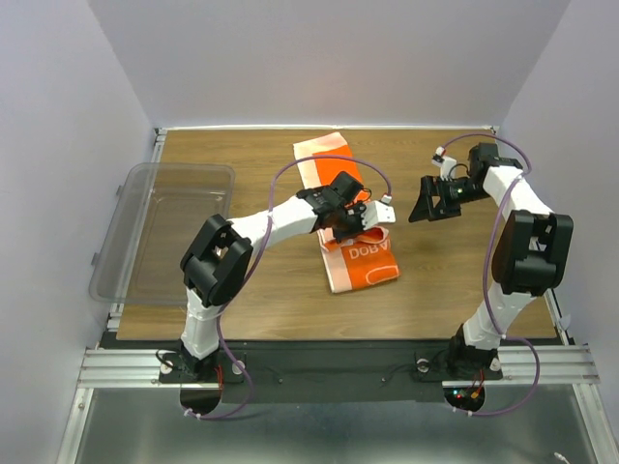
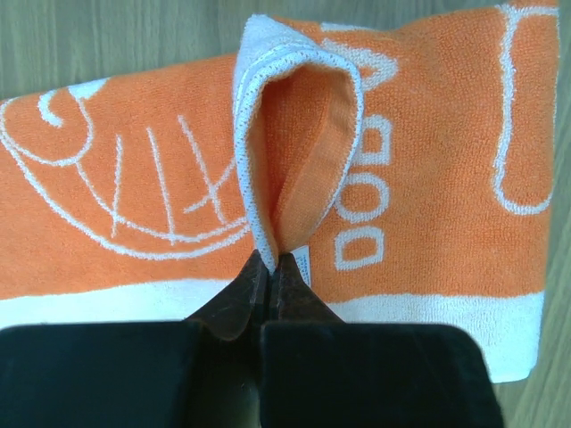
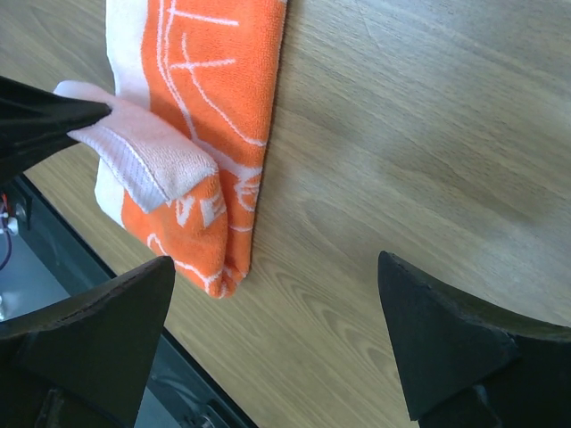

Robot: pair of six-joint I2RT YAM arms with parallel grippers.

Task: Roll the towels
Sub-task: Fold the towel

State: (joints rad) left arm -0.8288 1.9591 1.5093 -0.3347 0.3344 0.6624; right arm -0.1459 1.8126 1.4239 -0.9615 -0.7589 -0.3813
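1. The towel (image 1: 324,159) lies stretched out on the table (image 1: 455,280), and no rolled section shows anywhere along it. Only its near end is lifted off the wood, so the rolling looks barely begun. Nearly the whole length seems left to wind up.
2. The left gripper (image 1: 365,220) sits over the towel's near half. Its fingers (image 2: 234,308) are pressed tightly together, pinching a raised fold of the towel (image 2: 134,178) right at their tips. The fold stands up as a narrow loop straight ahead of the tips, with a white hem running around its edge. The rest of the cloth spreads flat beneath the fingers and out to either side, printed face up.
3. The right gripper (image 1: 424,205) hangs to the right of the towel, apart from it. Its fingers (image 3: 98,330) are spread as wide as they go, and they neither hold nor touch anything. Only bare wood shows between them. In this wrist's view the towel (image 3: 214,80) lies beyond the finger on the left of the frame. The pale pinched end is held up there by the other arm.
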